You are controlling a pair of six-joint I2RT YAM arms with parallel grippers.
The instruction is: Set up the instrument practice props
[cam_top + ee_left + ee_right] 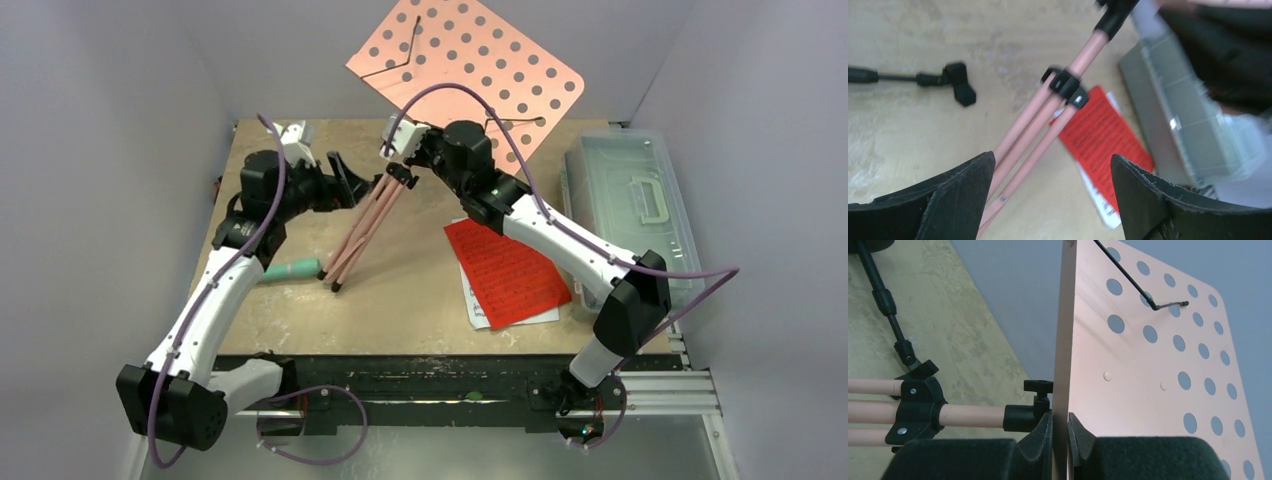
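Upper centre, the pink perforated tripod music stand [470,60] is being pinched by the right gripper [1060,435]; the left gripper [1052,167] is being held wide apart, grasping nothing.

In the top view the perforated music stand [470,70] fills the upper middle. Its plate is raised over the back of the worktop [400,310], and its folded legs slant down-left to centre-left. The tube [295,268] lies just left of the leg tips, partly under the left arm. The sheet-music pages [505,270] lie stacked right of centre, with the lidded box [630,210] beyond them along the right edge. In the left wrist view the small round-base stand [955,85] lies at upper left.
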